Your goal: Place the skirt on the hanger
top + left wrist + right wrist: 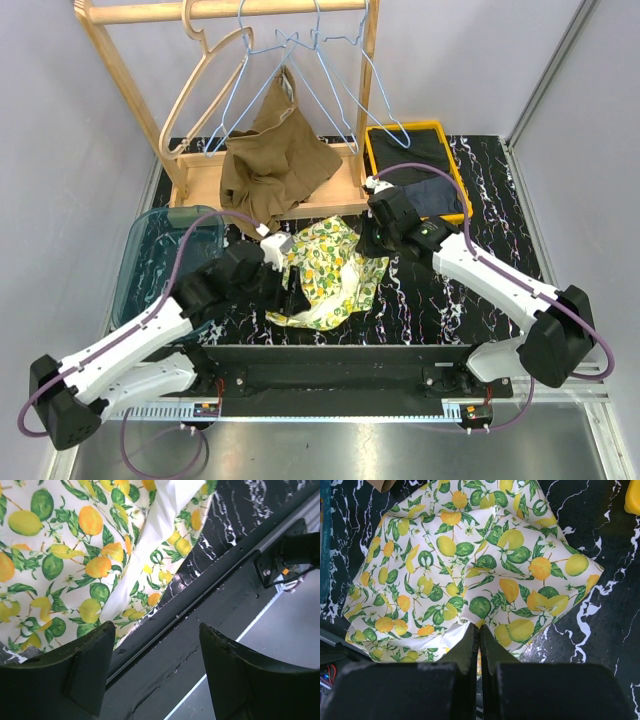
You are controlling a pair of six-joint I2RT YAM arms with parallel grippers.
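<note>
The skirt (325,270) lies crumpled on the table (500,200), well short of the rack (140,12) and its hangers (290,42). The right claw (479,630) is clenched, apparently pinching the skirt's edge. The left claw (156,650) stands released just beside the cloth, grasping nothing. With only one thin pinch, a lift would likely let the fabric slip free or hang bunched. It might also snag the brown garment (275,165) draped on the rack.
</note>
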